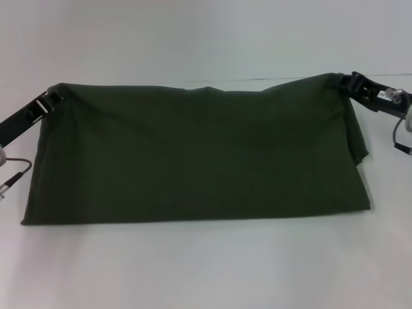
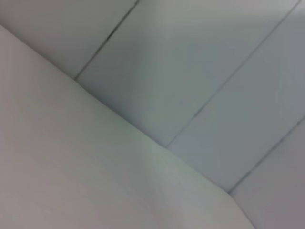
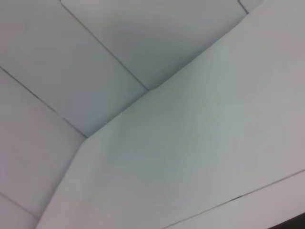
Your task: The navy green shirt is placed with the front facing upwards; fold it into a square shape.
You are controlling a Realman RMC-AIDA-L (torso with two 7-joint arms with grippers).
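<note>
In head view only, navy green shirt, both tools gripping.

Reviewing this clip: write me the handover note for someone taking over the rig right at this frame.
Left gripper: shut on the far left corner of the navy green shirt.
Right gripper: shut on the far right corner, held at about the same height.
Shirt: spread wide across the white table, doubled into a broad band with plain fabric facing up; no lettering or collar shows. Its near edge lies flat, and a loose flap hangs at the right end.
Done: one lengthwise fold seems under way or nearly finished.
Left: lay the held edge down, release, then fold the ends in to make a square.
The wrist views show only white surfaces.
</note>
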